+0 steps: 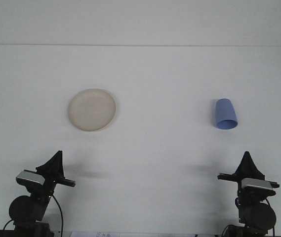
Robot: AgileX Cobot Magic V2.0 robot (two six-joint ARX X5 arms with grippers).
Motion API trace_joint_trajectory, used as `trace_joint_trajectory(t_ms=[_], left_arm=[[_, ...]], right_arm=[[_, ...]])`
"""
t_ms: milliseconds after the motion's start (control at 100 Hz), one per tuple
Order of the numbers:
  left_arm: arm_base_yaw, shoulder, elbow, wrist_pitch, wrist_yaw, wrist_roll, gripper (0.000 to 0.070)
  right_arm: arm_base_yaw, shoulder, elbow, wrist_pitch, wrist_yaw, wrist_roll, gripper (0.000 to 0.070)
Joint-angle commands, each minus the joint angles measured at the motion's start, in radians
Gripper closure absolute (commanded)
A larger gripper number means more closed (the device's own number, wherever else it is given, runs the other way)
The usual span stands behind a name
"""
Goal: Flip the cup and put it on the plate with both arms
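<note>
Blue cup on its side, axis near horizontal, straight ahead of right gripper; plate well left. Both claws' spread: closed.

Plate left on the table, cup well apart at right, on its side.

Table: plain white top fills most of the view | Wall: pale, bare, meets the table's far edge along a straight horizontal line | Light: soft and even, with faint grey shadows on the near tabletop
</note>
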Motion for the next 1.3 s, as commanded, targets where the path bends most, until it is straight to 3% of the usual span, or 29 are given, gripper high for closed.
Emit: trace_joint_trajectory(t_ms=[0, 410, 540, 580, 680, 730, 1030, 1290], left_arm=[[0.0, -0.001, -0.019, 0.01, 0.006, -0.002, 0.0688], [0.0, -0.001, -0.019, 0.01, 0.006, -0.002, 0.0688], [0.0, -0.001, -0.019, 0.01, 0.006, -0.002, 0.0688], [0.0, -0.001, -0.019, 0.01, 0.006, -0.002, 0.0688], [0.0, -0.001, -0.019, 0.01, 0.006, -0.002, 0.0688], [0.0, -0.001, -0.019, 0.01, 0.006, -0.002, 0.0688], [0.0, -0.001, -0.019, 0.01, 0.006, -0.002, 0.0688], [0.0, -0.001, -0.019, 0.01, 0.005, -0.002, 0.0688]], right_arm=[[0.0, -0.001, -0.002, 0.012, -0.001, -0.005, 0.07], [0.0, 0.071, 0.124, -0.095, -0.004, 0.059, 0.07], [0.0, 0.226, 0.225, -0.152, -0.076, 0.074, 0.0696], [0.0, 0.288, 0.257, -0.161, -0.108, 0.073, 0.0652], [0.0, 0.447, 0.322, -0.166, -0.16, 0.067, 0.0401], [0.001, 0.528, 0.346, -0.164, -0.159, 0.064, 0.034], [0.065, 0.986, 0.357, 0.123, -0.202, 0.039, 0.0337], [0.192, 1.304, 0.359, 0.525, -0.1, 0.023, 0.0336]])
